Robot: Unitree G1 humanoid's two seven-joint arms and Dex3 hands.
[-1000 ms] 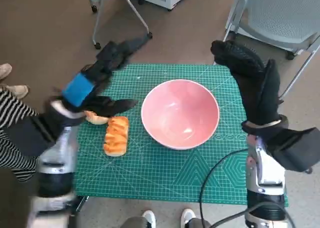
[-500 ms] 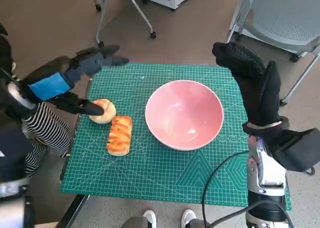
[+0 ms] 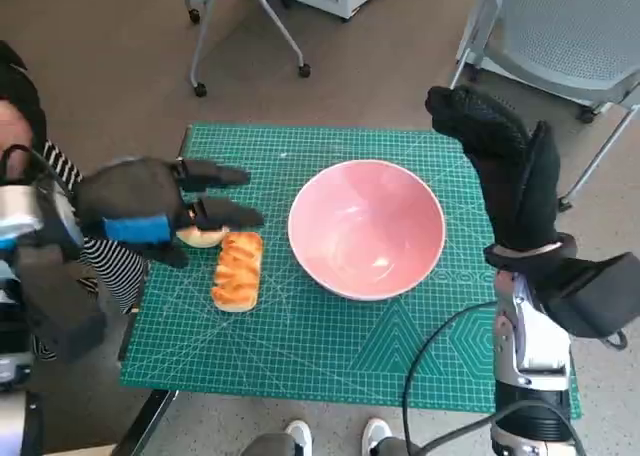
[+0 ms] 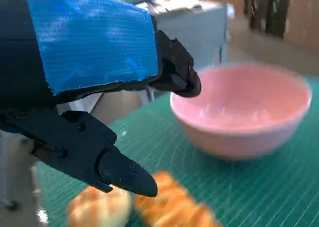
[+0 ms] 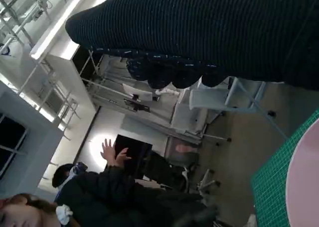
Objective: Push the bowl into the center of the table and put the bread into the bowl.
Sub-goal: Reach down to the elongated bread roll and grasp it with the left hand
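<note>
A large pink bowl (image 3: 366,228) stands near the middle of the green cutting mat (image 3: 330,346); it also shows in the left wrist view as the bowl (image 4: 244,110). Left of it lie a long glazed bread (image 3: 236,270) and a round bun (image 3: 204,237), partly hidden by my left hand (image 3: 140,211). That hand hovers over the bun with fingers spread, holding nothing. The left wrist view shows the long bread (image 4: 174,207) and bun (image 4: 97,209) below my fingers (image 4: 119,170). My right hand (image 3: 500,161) stands raised at the bowl's right, fingers straight, apart from the rim.
Chair legs on castors (image 3: 250,26) stand beyond the mat's far edge, and a grey chair (image 3: 560,26) at the far right. A person in striped clothing (image 3: 100,256) is close at the mat's left. Another person (image 5: 114,187) shows in the right wrist view.
My left hand has swung back and down over the round bun, now covering part of it. The right hand, bowl and breads have stayed put.
</note>
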